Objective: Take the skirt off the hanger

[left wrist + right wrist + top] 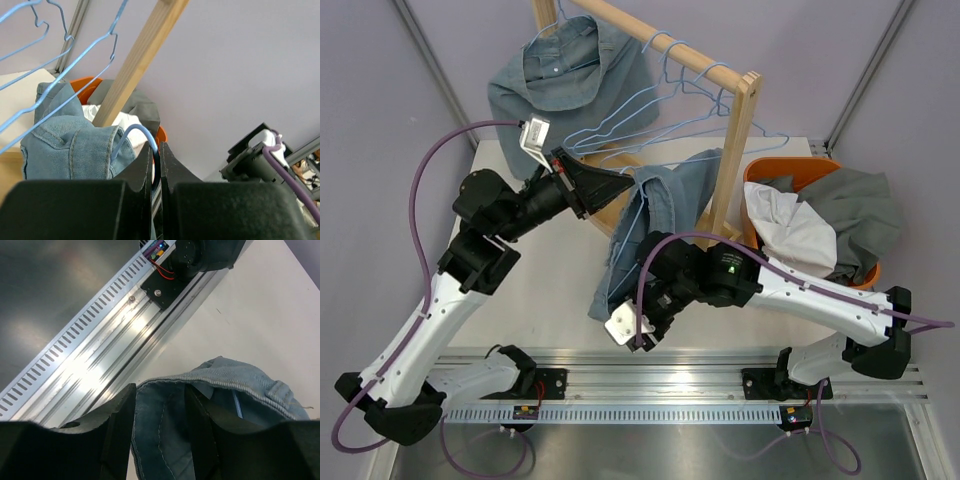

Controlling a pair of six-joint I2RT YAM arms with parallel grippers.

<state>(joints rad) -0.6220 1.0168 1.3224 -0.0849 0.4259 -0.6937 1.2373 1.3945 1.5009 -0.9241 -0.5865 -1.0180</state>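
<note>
The blue denim skirt (pixel 665 200) hangs on a light-blue wire hanger (pixel 620 150) beside the wooden rack. My left gripper (pixel 630 182) is shut on the hanger's hook (pixel 134 131), pinching the wire between its black fingers (pixel 145 165); the skirt's waistband (pixel 70 145) bunches just right of them. My right gripper (pixel 632 300) is at the skirt's lower hem. In the right wrist view its jaws stand apart, one on each side of a fold of the skirt (pixel 162 430). A short piece of the hanger's blue wire (pixel 237 405) shows inside the cloth.
The wooden rack (pixel 738 140) carries several empty blue hangers (pixel 665 95) and another denim garment (pixel 560 75). An orange basket (pixel 788 168) of white and grey clothes stands at the right. The aluminium rail (pixel 100 355) runs along the near table edge.
</note>
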